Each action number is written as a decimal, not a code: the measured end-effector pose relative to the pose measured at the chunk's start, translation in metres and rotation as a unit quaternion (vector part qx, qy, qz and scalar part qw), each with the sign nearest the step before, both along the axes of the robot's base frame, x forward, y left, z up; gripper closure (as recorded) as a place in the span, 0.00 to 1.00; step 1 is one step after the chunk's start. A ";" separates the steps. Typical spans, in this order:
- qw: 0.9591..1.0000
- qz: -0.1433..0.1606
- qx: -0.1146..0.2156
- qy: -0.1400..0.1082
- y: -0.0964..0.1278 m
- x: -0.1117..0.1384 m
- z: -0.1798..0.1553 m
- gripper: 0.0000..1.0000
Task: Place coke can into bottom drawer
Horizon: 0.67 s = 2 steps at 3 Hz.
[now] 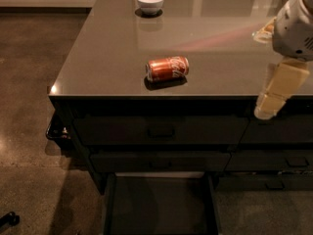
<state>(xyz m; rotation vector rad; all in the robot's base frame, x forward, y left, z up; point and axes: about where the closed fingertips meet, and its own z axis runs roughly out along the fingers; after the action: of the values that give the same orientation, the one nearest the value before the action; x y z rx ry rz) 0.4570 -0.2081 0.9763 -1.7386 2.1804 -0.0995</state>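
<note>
On the glossy grey counter (98, 62), one round white bowl (150, 1) is seen at 12 o'clock, and one red-orange coke can (167, 68) is laid sideways near centre. One wide dark bottom drawer (161, 204) is found open at 6 o'clock, presumably to receive it. One cream claw (276, 94) is open at 3 o'clock, apart from the can.
</note>
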 end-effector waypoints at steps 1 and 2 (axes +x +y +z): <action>0.999 0.012 0.041 -0.018 0.011 0.044 -0.009 0.00; 0.995 0.000 0.097 -0.023 0.017 0.095 -0.046 0.00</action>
<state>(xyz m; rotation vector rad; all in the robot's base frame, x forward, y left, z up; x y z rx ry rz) 0.5521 -0.1915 0.9299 -1.6126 2.0826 0.0701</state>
